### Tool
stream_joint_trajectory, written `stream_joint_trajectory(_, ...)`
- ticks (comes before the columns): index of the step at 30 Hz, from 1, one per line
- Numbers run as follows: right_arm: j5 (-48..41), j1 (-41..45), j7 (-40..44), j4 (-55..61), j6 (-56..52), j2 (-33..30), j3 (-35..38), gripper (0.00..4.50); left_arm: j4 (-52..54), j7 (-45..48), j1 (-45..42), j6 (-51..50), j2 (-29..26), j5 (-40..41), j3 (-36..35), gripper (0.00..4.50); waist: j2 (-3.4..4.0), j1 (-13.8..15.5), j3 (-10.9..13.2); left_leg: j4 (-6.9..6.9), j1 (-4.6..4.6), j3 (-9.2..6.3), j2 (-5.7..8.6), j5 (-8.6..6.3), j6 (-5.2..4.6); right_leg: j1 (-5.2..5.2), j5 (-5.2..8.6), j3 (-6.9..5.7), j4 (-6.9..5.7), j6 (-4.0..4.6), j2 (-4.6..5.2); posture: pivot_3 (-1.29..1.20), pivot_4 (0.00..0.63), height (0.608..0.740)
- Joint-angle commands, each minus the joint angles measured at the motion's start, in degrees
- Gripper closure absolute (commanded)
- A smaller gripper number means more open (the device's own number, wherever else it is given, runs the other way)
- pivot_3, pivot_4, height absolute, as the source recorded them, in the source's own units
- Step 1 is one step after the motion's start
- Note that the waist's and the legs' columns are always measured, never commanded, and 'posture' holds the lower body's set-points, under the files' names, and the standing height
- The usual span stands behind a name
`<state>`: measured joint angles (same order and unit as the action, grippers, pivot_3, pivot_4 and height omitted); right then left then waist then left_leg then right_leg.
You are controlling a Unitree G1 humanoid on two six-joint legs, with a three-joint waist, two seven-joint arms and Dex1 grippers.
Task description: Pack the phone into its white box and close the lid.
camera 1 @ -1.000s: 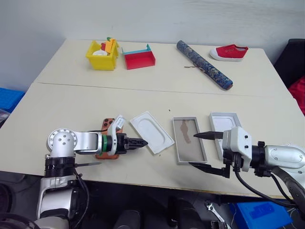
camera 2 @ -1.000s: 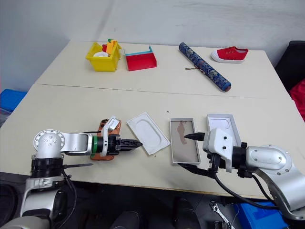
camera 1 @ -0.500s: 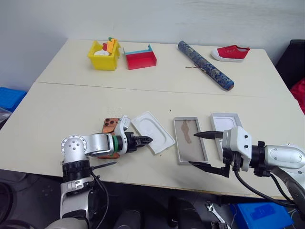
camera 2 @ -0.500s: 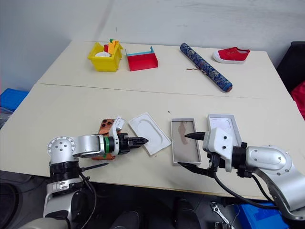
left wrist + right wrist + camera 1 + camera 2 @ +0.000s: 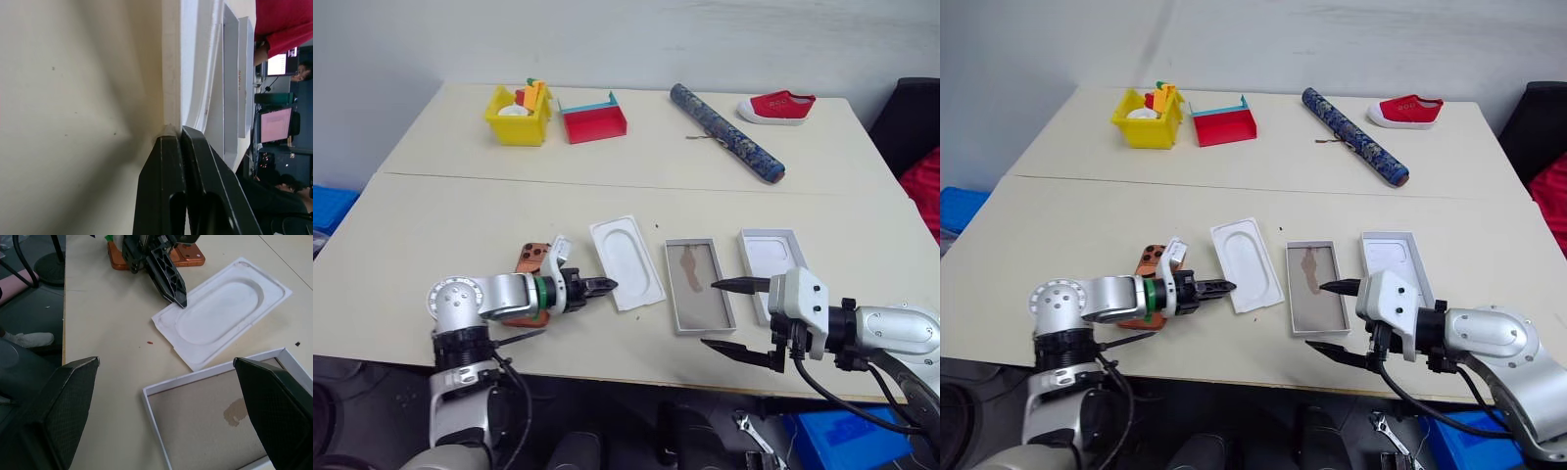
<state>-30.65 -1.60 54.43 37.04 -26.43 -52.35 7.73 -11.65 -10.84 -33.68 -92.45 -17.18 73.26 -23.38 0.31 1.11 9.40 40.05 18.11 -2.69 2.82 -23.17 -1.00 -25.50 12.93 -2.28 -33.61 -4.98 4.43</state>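
Phone [image 5: 530, 260], orange-copper, flat on the tabletop [image 5: 440, 215] near its front edge, mostly hidden behind the left arm; camera cluster visible at the far corner. Left hand [image 5: 605, 286]: fingers pressed together, tips pinching the edge at the near corner of the insert [image 5: 626, 275], a flat white piece with an oval hollow lying just right of the phone. Box [image 5: 697, 285], brownish floor, empty, right of the insert. Lid [image 5: 771, 257], white, open side up, just right of the box. Right hand [image 5: 737, 316]: fingers spread wide, empty, hovering at the near end of the box and lid. Far side of tabletop: yellow bin [image 5: 518, 111], red tray [image 5: 594, 117], patterned roll [image 5: 726, 131], red shoe [image 5: 776, 105].
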Motion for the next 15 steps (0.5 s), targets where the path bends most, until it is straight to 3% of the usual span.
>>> stream_joint_trajectory(1,1.77,-0.6,0.42,1.71,1.34,-0.94,0.22,0.0,0.37,8.49,-0.9,-0.05,-9.3,7.21,4.69,4.48,-0.03,-0.07,0.03,-0.01,-0.01,0.01,-0.01,0.01,0.02,-0.02,0.02,0.0,-0.02,0.03,0.0,0.0,0.15,0.74)
stream_joint_trajectory(4,3.19,-1.11,0.42,1.17,1.39,-0.74,-1.5,0.0,0.04,16.23,-1.16,-0.05,-17.62,9.82,9.4,4.48,-0.04,0.07,0.04,-0.03,-0.02,-0.02,-0.04,0.01,0.06,-0.03,0.06,-0.02,-0.06,0.1,0.0,0.0,0.15,0.74)
stream_joint_trajectory(9,8.4,0.53,0.84,-2.37,3.26,-0.85,-5.86,0.0,0.39,28.86,-1.92,-0.05,-27.06,10.05,15.28,4.48,-0.04,0.24,0.06,-0.07,0.02,-0.06,0.02,0.01,0.05,-0.03,0.06,-0.06,0.04,0.11,0.03,0.0,0.15,0.74)
stream_joint_trajectory(12,12.86,2.62,1.63,-7.14,6.03,-0.35,-10.04,0.61,1.64,35.87,-2.12,-0.05,-31.31,10.95,17.56,4.5,-0.08,0.14,0.09,-0.07,0.06,-0.08,0.03,0.02,0.03,-0.03,0.06,-0.08,0.07,0.11,0.03,0.0,0.15,0.74)
stream_joint_trajectory(15,16.42,4.19,2.21,-11.18,9.34,0.51,-13.4,1.64,2.08,40.53,-1.8,-0.05,-33.47,9.43,18.24,4.5,-0.08,0.06,0.12,-0.11,0.07,-0.09,0.02,0.02,0.02,-0.05,0.07,-0.09,0.08,0.12,0.03,0.0,0.15,0.74)
